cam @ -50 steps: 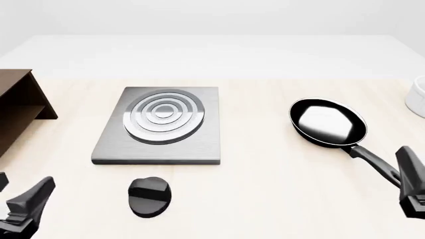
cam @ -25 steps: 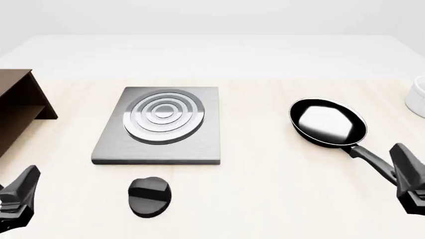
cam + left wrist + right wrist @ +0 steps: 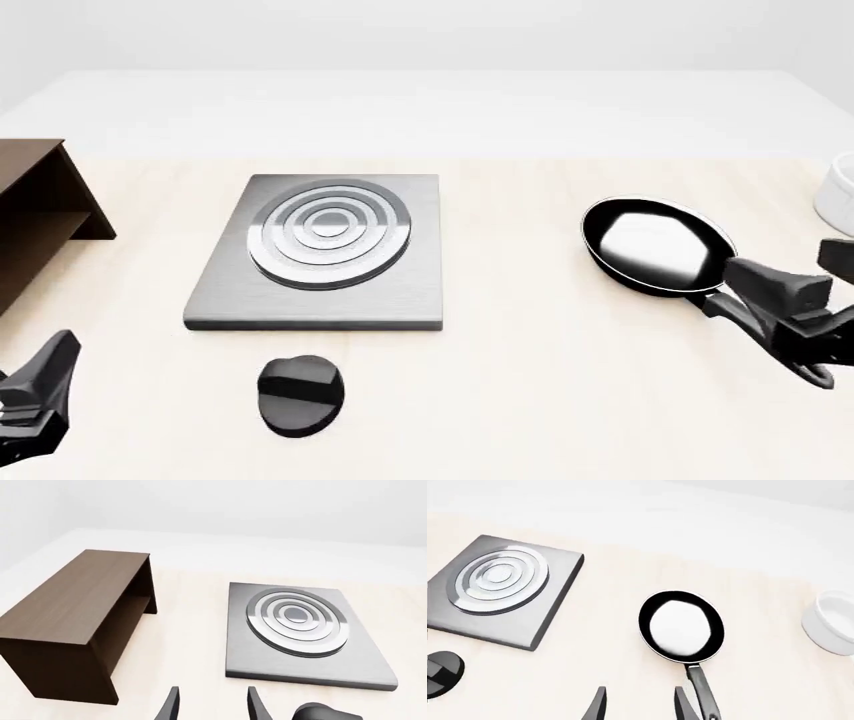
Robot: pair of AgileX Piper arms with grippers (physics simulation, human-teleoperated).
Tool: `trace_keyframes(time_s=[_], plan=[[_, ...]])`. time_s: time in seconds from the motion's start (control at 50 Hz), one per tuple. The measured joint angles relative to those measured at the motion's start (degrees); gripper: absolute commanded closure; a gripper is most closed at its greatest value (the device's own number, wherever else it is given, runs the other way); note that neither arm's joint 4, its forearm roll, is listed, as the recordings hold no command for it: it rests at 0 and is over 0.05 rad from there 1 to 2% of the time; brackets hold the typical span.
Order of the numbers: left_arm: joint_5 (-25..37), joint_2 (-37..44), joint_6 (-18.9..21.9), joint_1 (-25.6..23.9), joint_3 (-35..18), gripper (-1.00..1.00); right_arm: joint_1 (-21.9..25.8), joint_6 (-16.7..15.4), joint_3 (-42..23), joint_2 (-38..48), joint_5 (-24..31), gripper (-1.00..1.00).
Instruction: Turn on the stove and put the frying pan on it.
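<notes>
Early stage: neither step looks done. Pan (image 3: 659, 245) sits on the table well apart from the stove (image 3: 324, 255); knob (image 3: 299, 394) untouched, just beside the stove's near edge.

Your right gripper (image 3: 790, 318) is at the pan handle (image 3: 702, 692). In the wrist view its fingers (image 3: 598, 703) stand apart, holding nothing, and the handle lies just outside one finger, not between them. So you're lining up for the pan grasp, not there yet. In the front view the gripper overlaps the handle's far end; contact can't be told.

Your left gripper (image 3: 212, 706) hangs low near the knob with a moderate gap between its fingers, nothing in it. The knob (image 3: 328, 713) shows just off to one side of the fingers, stove beyond it, shelf (image 3: 73, 622) on the other side.

Next call: shift the right gripper sideways until the handle is centred between the fingers, then close. For the left, slide over the knob, straddle the ridge, and twist. Probably do the knob first, since the task names it first.

Watch the thin flat handle; an off-centre pinch could let the pan swing.
</notes>
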Motion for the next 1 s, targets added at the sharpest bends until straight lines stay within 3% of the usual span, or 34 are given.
trace_keyframes(time_s=[0.36,0.56,0.8,1.0], plan=[[0.1,0.0,0.1,-0.1,0.0,-1.0,-4.0,-10.5,-16.1,17.2,17.5,-1.0],[0.2,0.0,0.1,0.1,0.0,-1.0,-6.1,-14.0,-25.4,25.4,26.2,-1.0],[0.3,0.0,-0.1,0.4,0.0,-1.0,-9.3,-17.8,-33.0,33.0,32.8,-1.0],[0.3,0.0,-0.3,0.5,0.1,-1.0,-12.9,-21.4,-35.3,37.6,34.8,-1.0]])
